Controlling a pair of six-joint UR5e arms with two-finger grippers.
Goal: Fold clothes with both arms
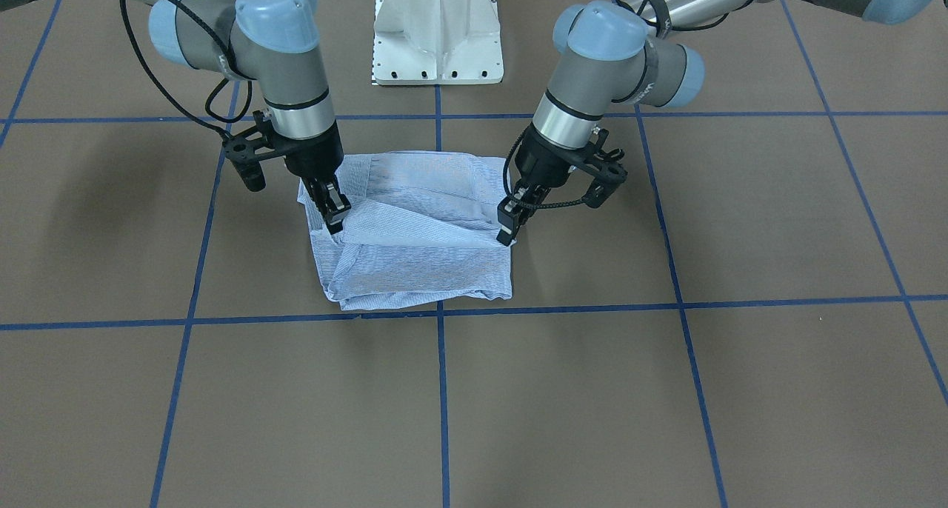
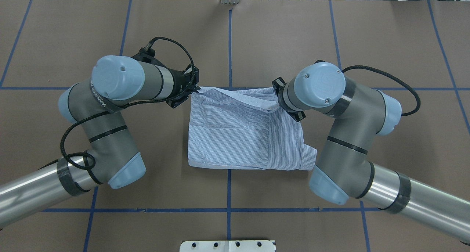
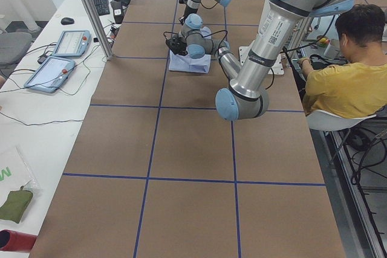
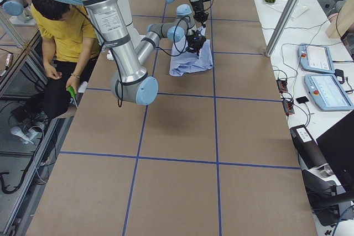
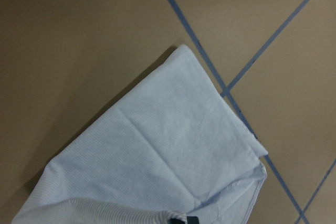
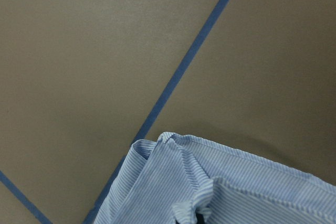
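Shirt (image 1: 422,263) — light blue fine stripe, folded to a rough rectangle — lies at mid-table (image 1: 666,389), over a crossing of the blue tape lines (image 1: 442,389) and in front of the white pedestal base (image 1: 437,41). Lower layers lie flat on the brown surface. One upper layer is raised off them along a line between the two grippers, sagging a little in the middle.

Left gripper (image 1: 509,225): jaws clenched on the raised layer's corner (its wrist view shows a fingertip (image 5: 192,219) with cloth right against it). Right gripper (image 1: 335,210): jaws pinched on the opposite corner, cloth bunched into ridges at the grip. Both arms lean in from either side, wrists pointing down.

Step in hand, by my reading: carrying the held edge across for another fold.

Risks — the right-hand pinch takes a crumpled wad rather than a clean edge, so cloth could slip out under tension or land creased. Uneven travel of the two arms would skew the fold line. The lower layers are loose (a flap (image 2: 308,154) pokes out at the corner near the robot's right) and may drag along. The left gripper's black cable (image 1: 552,204) hangs close to the cloth; a snag is possible.
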